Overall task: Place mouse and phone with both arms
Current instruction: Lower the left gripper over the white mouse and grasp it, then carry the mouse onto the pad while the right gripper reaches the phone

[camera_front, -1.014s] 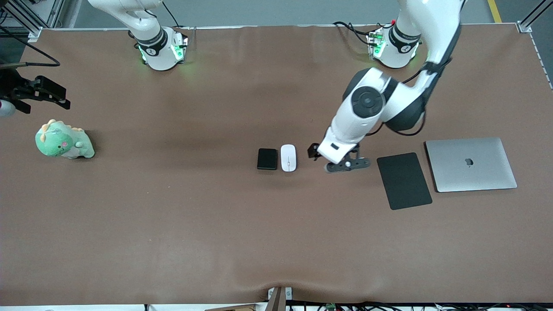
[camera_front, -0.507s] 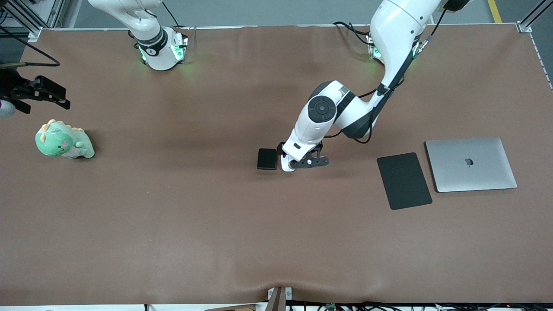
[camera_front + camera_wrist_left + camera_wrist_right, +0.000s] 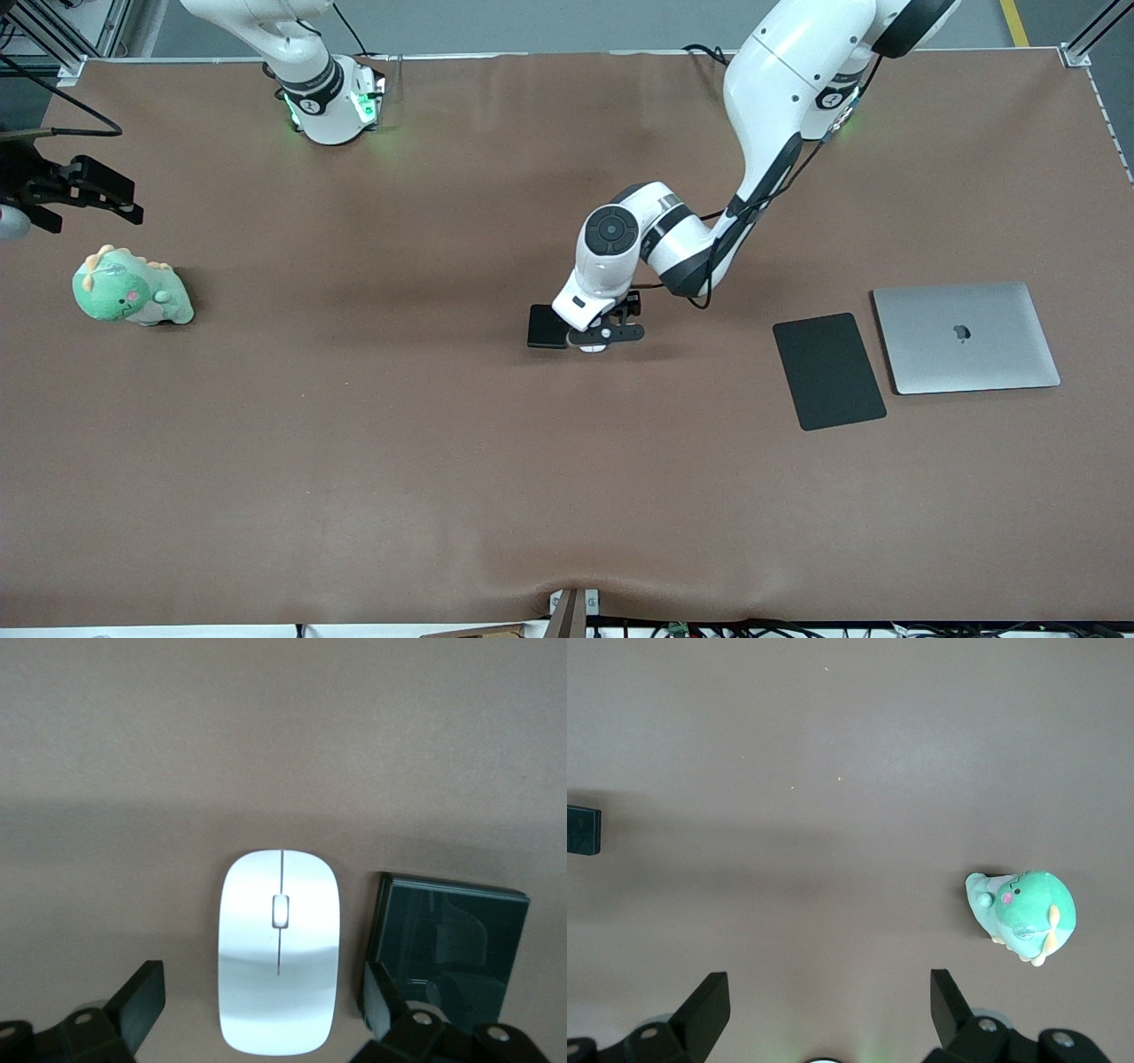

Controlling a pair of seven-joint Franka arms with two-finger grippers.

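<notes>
The small glossy white oval mouse [image 3: 279, 950] lies on the brown bench [image 3: 443, 461] near its middle, with the small black rounded-corner slab of a phone [image 3: 546, 325] just beside it on the side toward the right arm's end; a narrow strip of bench shows between them. In the front view both sit at about nine o'clock from the flat black rectangular mouse pad [image 3: 828, 370] and the closed silver laptop [image 3: 966, 337].

The left end effector [image 3: 601, 334] hangs directly over the mouse with its fingers spread wide, one finger [image 3: 142, 1008] outside each long flank of the shell. The finger on the phone's side appears to sit over the gap between mouse and phone, so the descent should probably stay vertical and centred on the mouse's thin centre line. That way the finger drops into the gap instead of landing on the phone's edge. Because the shell is glossy and curved, closing low across its widest part seems wisest.

The right end effector [image 3: 84, 190] waits, also spread wide, above the bench's edge at twelve o'clock from the green plush dinosaur toy [image 3: 131, 289].
</notes>
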